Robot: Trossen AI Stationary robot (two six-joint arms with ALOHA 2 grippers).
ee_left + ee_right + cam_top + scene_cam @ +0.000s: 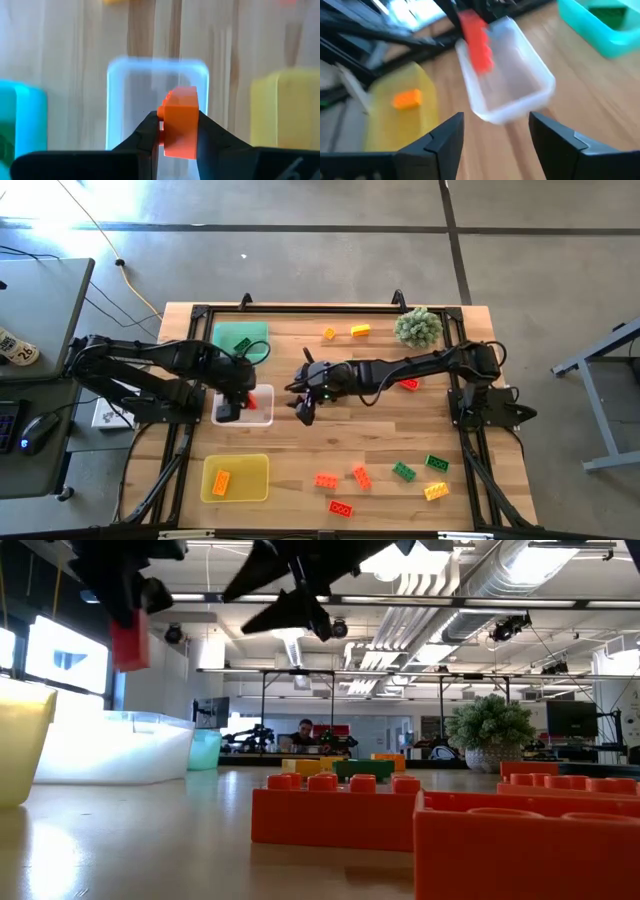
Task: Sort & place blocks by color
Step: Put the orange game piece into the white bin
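A red block (pixel 180 120) hangs over the clear tray (pixel 264 412) at the table's left, with my left gripper (pixel 236 404) shut on it. To the right of that tray, my right gripper (pixel 303 408) stands open above the table with nothing between its fingers (pixel 445 135). The green tray (pixel 240 340) at the far left holds a green block (pixel 610 15). The yellow tray (pixel 235 478) at the near left holds an orange block (pixel 220 482). More loose blocks lie on the table. My left gripper pinches the red block by two opposite sides (pixel 167 131) between its two fingers. The fingers come steeply from above, pointing down. The block stands on end and reaches below the fingertips (pixel 130 640), lifted clear above the clear tray.
An orange block (pixel 329 333) and a yellow one (pixel 360 330) lie at the far edge beside a spiky plant (pixel 417 327). A red block (pixel 408 384) lies under my right arm. Several red, orange, green and yellow blocks (pixel 403 471) lie scattered at the near right.
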